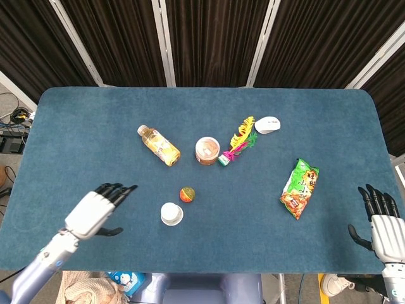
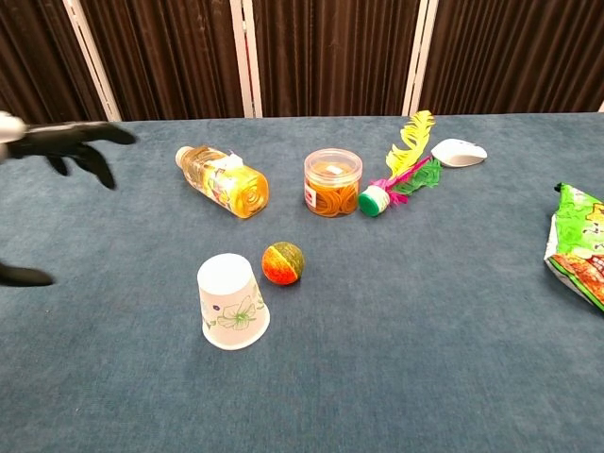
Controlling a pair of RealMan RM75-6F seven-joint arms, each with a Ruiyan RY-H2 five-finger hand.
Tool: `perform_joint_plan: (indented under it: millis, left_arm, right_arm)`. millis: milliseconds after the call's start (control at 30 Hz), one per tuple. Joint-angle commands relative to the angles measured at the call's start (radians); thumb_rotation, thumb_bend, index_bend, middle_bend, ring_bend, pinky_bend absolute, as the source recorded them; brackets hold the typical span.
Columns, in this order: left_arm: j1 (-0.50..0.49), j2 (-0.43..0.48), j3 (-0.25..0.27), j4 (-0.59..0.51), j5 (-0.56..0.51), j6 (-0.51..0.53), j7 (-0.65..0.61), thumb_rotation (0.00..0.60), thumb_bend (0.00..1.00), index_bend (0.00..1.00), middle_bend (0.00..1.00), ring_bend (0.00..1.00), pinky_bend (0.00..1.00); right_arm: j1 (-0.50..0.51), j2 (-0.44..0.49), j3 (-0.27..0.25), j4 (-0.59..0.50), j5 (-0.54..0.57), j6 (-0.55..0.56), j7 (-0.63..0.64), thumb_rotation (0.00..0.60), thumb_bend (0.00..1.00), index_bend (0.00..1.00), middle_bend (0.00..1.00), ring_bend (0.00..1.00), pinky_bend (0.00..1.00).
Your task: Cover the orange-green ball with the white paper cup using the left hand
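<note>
Left hand point(image 1: 96, 211), fingers spread and empty, hovers left of the upside-down paper cup point(image 1: 171, 213); the ball point(image 1: 186, 194) sits just beyond the cup.

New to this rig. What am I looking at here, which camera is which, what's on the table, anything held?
Two robot arms with humanlike hands at a blue table. The head view looks down from above; the chest view looks across from low. The left hand is open beside the white paper cup, which stands mouth down next to the orange-green ball. The right hand sits open at the table's edge. Also there: bottle, jar, feather shuttlecock, mouse, snack bag. Nothing is held.
</note>
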Motion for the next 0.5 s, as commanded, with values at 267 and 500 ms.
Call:
perform_joint_plan:
  millis: [267,500]
  left_arm:
    - [-0.138,-0.134,-0.074,-0.055,-0.181,-0.163,0.182,0.6,0.15,0.1,0.28,0.23,0.29]
    - [-0.196,-0.225,-0.083,-0.028,-0.31,-0.209,0.31,0.6,0.15,0.11,0.28,0.23,0.29]
  right_arm:
    - [0.002,0.001,0.003,0.001,0.005,-0.006,0.006,0.6,0.35,0.0,0.0,0.0,0.03]
    - [0.005,0.002,0.005,0.002,0.011,-0.012,0.013,0.6,0.35,0.0,0.0,0.0,0.03]
